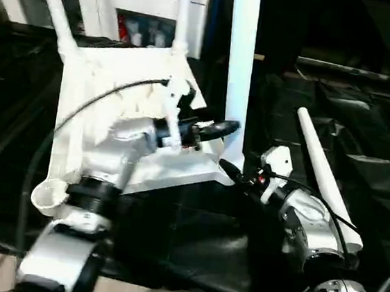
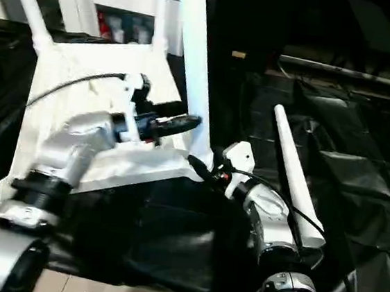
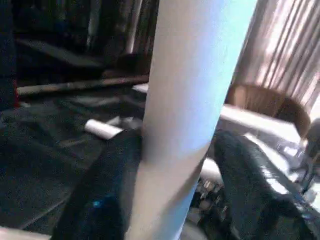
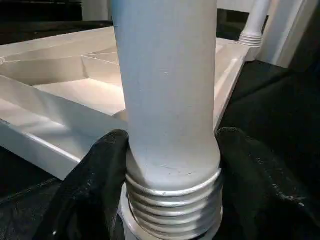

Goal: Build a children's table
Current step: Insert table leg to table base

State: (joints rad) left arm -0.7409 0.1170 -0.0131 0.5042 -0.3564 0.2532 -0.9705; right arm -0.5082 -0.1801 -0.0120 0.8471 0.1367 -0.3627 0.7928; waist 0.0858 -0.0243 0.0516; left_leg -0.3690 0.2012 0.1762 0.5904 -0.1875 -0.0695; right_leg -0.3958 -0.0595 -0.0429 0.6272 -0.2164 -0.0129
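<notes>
A white tapered leg (image 1: 239, 74) stands upright in the near right corner socket of the upturned tabletop (image 1: 112, 74), its long axis vertical, its threaded flared end down at the socket and its narrow end pointing up. The top lies ribbed side up on the black-draped bench (image 1: 191, 250), with two more legs (image 1: 56, 6) rising from its far corners, one tilted outward. The fourth leg (image 1: 327, 181) lies loose on the cloth to the right, its long axis running away from the robot, narrow tip at the far end. The right end effector (image 4: 170, 165) grips the standing leg just above its threads, fingers pressed on both sides. The left end effector (image 1: 214, 128) sits higher on the same leg, which passes between its fingers (image 3: 100, 200); whether they press it cannot be told. The likely risk: with threads still showing above the socket, the leg may not be fully seated, so a careless release or sideways pull could tilt it, cross the thread or drag the light top across the cloth.
</notes>
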